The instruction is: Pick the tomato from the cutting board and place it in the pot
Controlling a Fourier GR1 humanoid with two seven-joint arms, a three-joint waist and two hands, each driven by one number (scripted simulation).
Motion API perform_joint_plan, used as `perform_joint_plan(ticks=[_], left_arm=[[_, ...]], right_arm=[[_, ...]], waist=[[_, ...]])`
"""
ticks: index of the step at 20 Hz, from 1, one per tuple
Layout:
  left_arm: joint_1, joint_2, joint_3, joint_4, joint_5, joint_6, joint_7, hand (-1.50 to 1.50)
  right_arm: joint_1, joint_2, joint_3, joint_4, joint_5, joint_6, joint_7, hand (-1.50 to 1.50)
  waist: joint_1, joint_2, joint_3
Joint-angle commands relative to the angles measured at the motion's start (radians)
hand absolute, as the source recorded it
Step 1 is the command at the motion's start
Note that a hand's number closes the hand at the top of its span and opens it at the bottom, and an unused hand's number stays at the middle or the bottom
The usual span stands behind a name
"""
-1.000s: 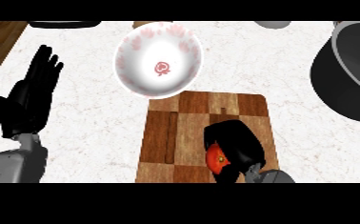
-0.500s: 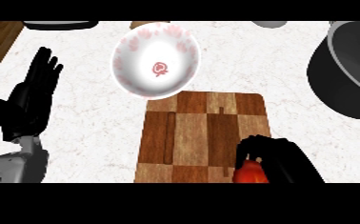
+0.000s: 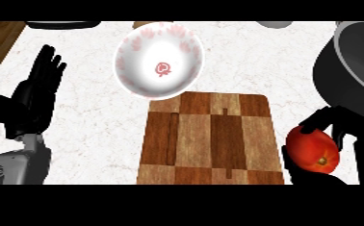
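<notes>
Already the tomato [image 3: 313, 150] was held in the curled right hand [image 3: 340, 124] off the board's [image 3: 207, 138] right edge; the pot [image 3: 340, 71] stood just beyond, at the worktop's right edge.

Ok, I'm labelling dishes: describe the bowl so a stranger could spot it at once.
Start at the wooden cutting board. Touching its far edge sits the bowl: round, white, pink blotches round its rim, a red mark in the centre. Nothing else nearby is patterned.
</notes>
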Motion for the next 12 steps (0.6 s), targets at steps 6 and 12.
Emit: perform_joint_plan(ticks=[6, 12], left_arm=[[-0.017, -0.028, -0.021, 0.005, -0.021, 0.017, 0.004, 0.0], [-0.008, -0.021, -0.009, -0.008, -0.016, 0.006, 0.02, 0.0]], right_arm=[[-0.155, -0.082, -0.437, 0.034, -0.301, 0.088, -0.007, 1.5], [-0.173, -0.174, -0.649, 0.294, -0.444, 0.064, -0.178, 1.5]], waist=[[0.011, 0.002, 0.0], [0.013, 0.003, 0.001]])
